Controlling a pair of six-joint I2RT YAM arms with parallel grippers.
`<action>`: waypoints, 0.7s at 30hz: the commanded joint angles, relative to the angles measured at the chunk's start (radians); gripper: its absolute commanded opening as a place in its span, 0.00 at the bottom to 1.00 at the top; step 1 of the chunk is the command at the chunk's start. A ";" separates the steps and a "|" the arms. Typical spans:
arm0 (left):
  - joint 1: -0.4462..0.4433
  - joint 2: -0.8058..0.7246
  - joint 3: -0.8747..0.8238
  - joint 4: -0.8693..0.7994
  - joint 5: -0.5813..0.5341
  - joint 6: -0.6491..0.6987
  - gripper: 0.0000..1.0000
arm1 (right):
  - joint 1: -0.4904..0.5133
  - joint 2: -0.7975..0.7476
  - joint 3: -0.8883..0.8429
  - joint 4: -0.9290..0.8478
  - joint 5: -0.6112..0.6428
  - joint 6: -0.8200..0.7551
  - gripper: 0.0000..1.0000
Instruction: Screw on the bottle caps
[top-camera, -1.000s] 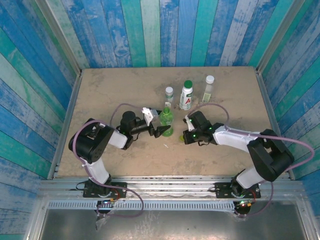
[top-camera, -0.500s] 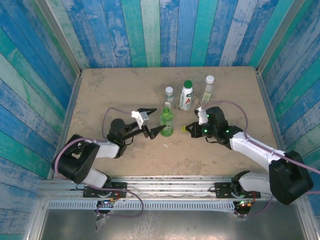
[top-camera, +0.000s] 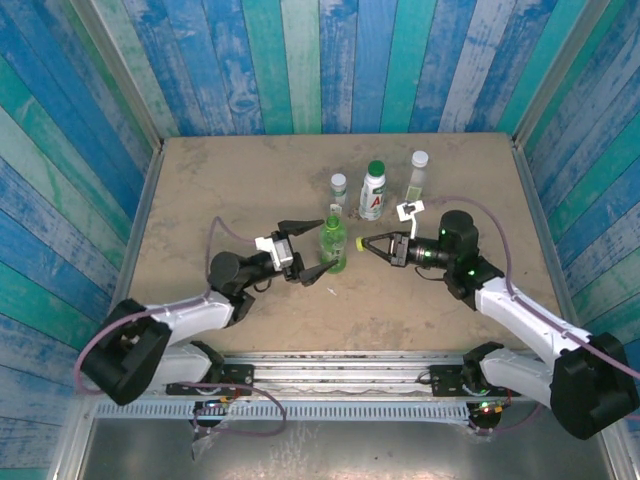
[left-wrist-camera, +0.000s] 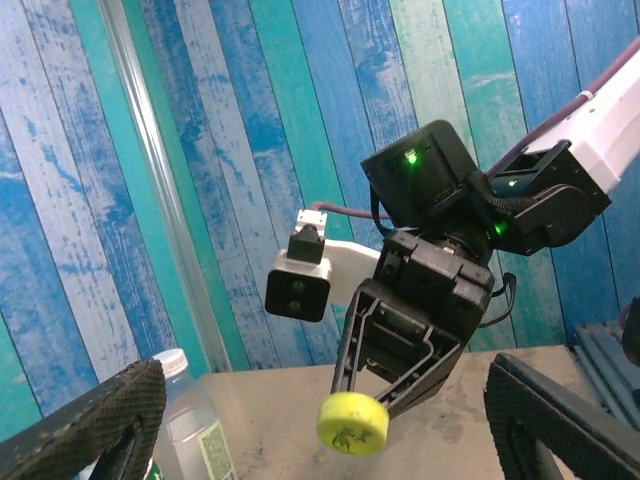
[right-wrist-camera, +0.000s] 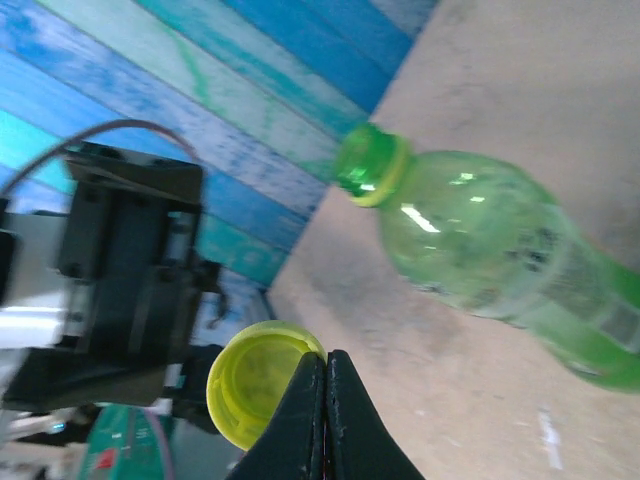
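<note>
A translucent green bottle stands uncapped in the middle of the table; its open neck faces my right wrist camera. My left gripper is open, its fingers held above this bottle from the left. My right gripper sits just right of the bottle top, shut on the rim of a yellow-green cap. In the left wrist view the cap hangs from the right gripper's fingertips. Behind stand a short clear bottle, a white labelled bottle and a tall clear bottle, all capped.
Blue and green plank walls enclose the tan table on three sides. A small white scrap lies in front of the green bottle. The capped clear bottle stands close by my left finger.
The left arm has risen and its open jaws have come above the green bottle, narrowing slightly. The right gripper has lifted the cap.
</note>
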 joint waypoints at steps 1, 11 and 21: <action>-0.018 0.078 0.051 0.157 0.027 -0.048 0.83 | -0.002 -0.005 -0.020 0.266 -0.103 0.206 0.00; -0.081 0.233 0.155 0.206 0.037 -0.005 0.78 | 0.046 0.078 -0.020 0.534 -0.107 0.376 0.00; -0.082 0.279 0.171 0.232 0.043 -0.001 0.57 | 0.053 0.113 -0.014 0.583 -0.117 0.401 0.00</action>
